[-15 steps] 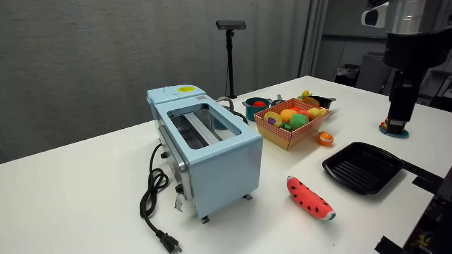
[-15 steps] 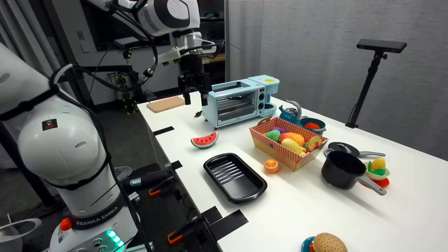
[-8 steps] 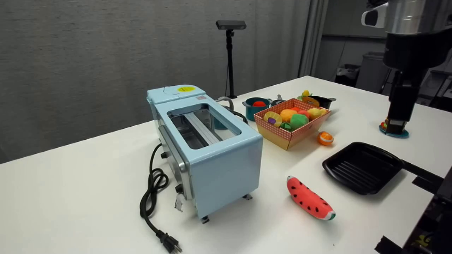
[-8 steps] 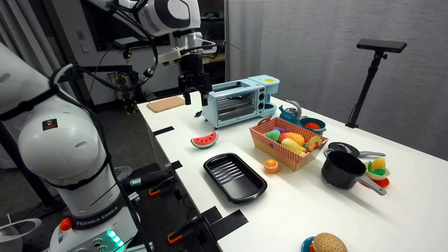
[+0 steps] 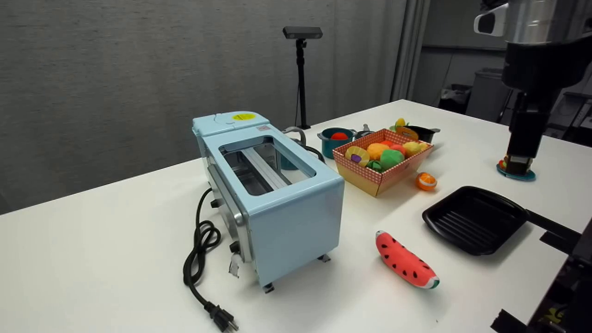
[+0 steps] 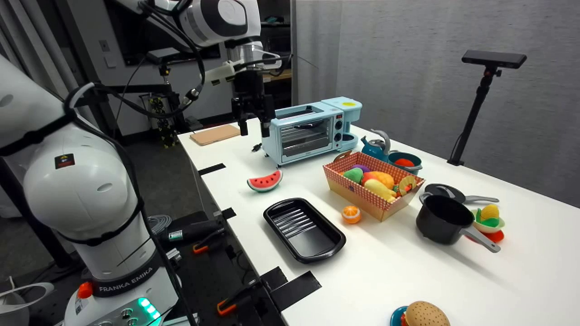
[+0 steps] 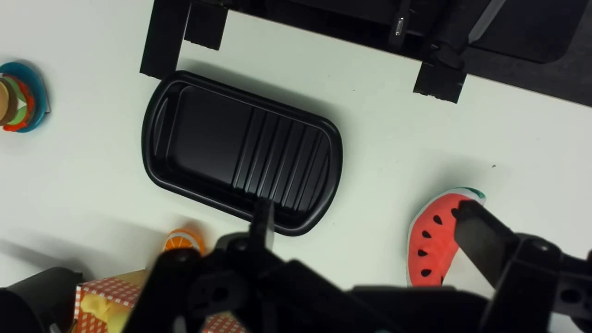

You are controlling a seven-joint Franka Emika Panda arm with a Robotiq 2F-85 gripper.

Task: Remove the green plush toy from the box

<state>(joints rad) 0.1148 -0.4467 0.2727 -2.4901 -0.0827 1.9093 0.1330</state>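
"Green rounded plush toy (image 6: 354, 175); state its position."

"Both exterior views place it inside the low rectangular box of red-and-white check and tan (image 6: 354, 194); in an exterior view it lies at the left end of that box, right of centre in the frame, together with yellow and orange plush toys (image 6: 379, 189)."

"Black two-fingered gripper (image 6: 254, 130); condition?"

"Fingers (image 7: 488, 245) stand apart, tips pointing down; it hangs above the flat white table (image 6: 408, 271), upper left of centre in that frame, well apart from the box."

"Other articles noted?"

"Wrist view: black rectangular ribbed pan (image 7: 240, 152), left of centre; red watermelon slice with black seeds (image 7: 437, 245), lower right, partly hidden behind a finger; part of the box, lower left; exterior view: light blue rectangular toaster oven (image 5: 293, 240), centre of the frame; small round orange citrus toy (image 5: 426, 181), just beside the box; teal round pot (image 5: 335, 148), above centre and to the right, with a red rounded object (image 5: 340, 136) in it."
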